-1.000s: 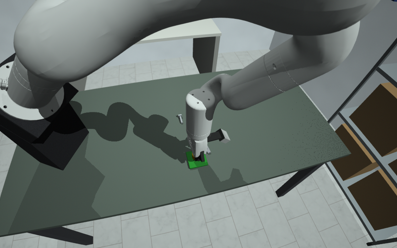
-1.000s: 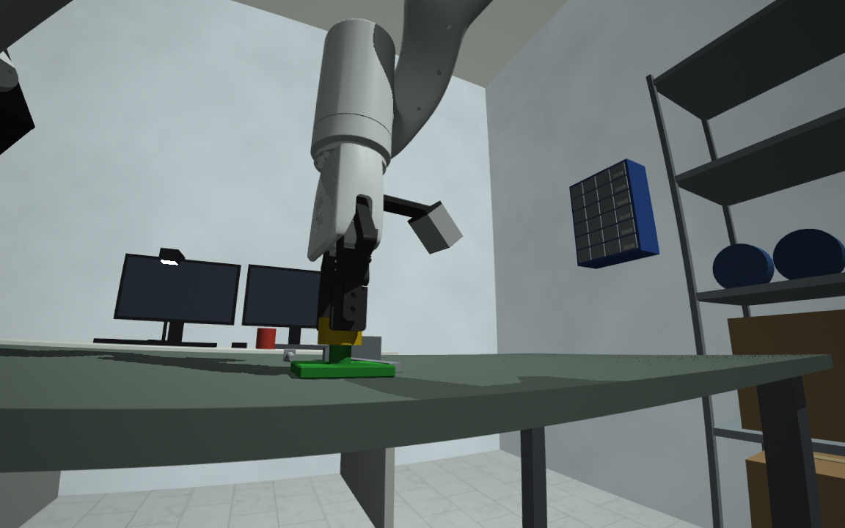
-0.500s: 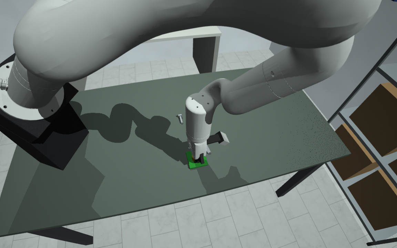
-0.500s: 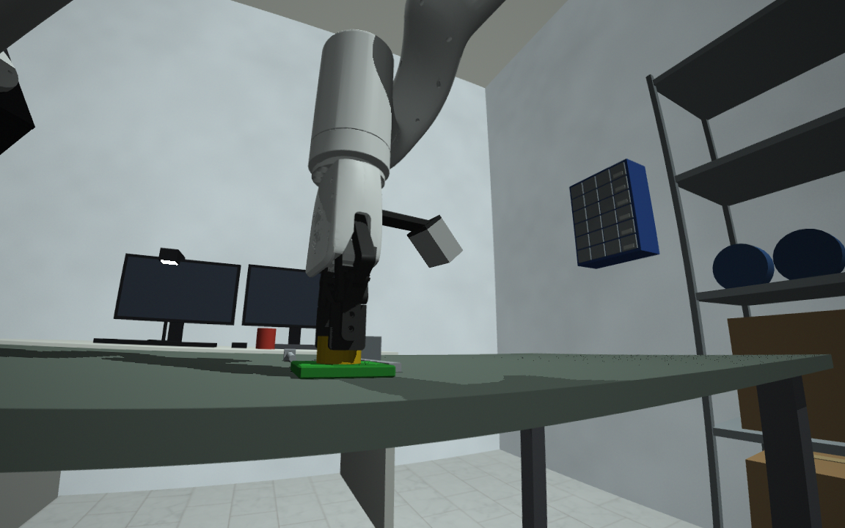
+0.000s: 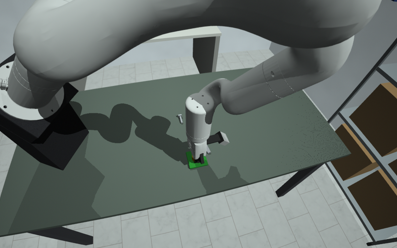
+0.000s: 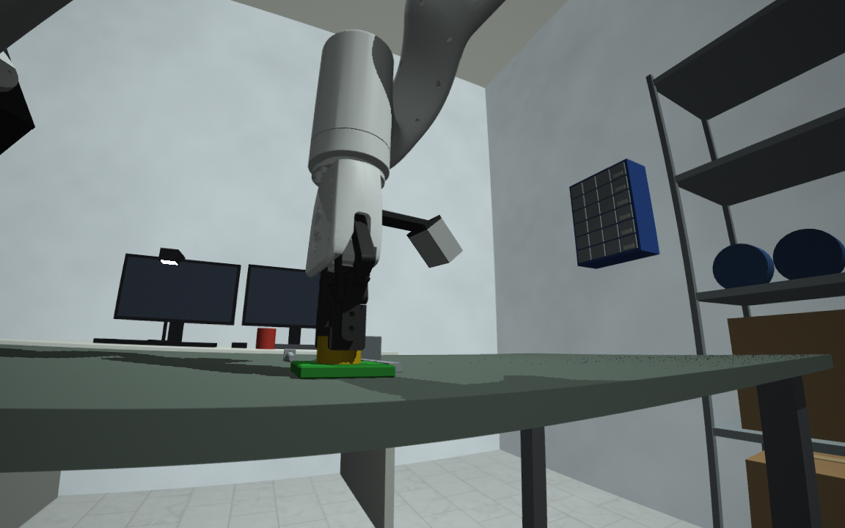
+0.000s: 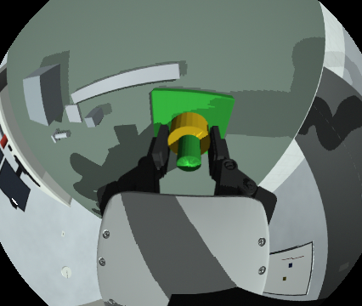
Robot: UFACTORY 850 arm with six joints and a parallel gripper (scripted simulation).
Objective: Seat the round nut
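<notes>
A yellow round nut (image 7: pixel 188 126) (image 6: pixel 338 356) sits low on the green round peg (image 7: pixel 189 151), down on the green square base (image 7: pixel 172 102) (image 6: pixel 372 370). The peg's top sticks up through the nut's hole in the wrist view. My gripper (image 7: pixel 189 136) (image 6: pixel 341 336) (image 5: pixel 198 158) points straight down over the base and is shut on the nut, one black finger on each side. In the top view the nut is almost hidden behind the fingers.
A small grey part (image 5: pixel 180 118) (image 7: pixel 61 135) lies on the dark green table (image 5: pixel 132 172) behind the base. Grey blocks (image 7: pixel 41 93) and a long grey bar (image 7: pixel 126 82) show in the wrist view. A shelf with brown boxes (image 5: pixel 385 117) stands to the right.
</notes>
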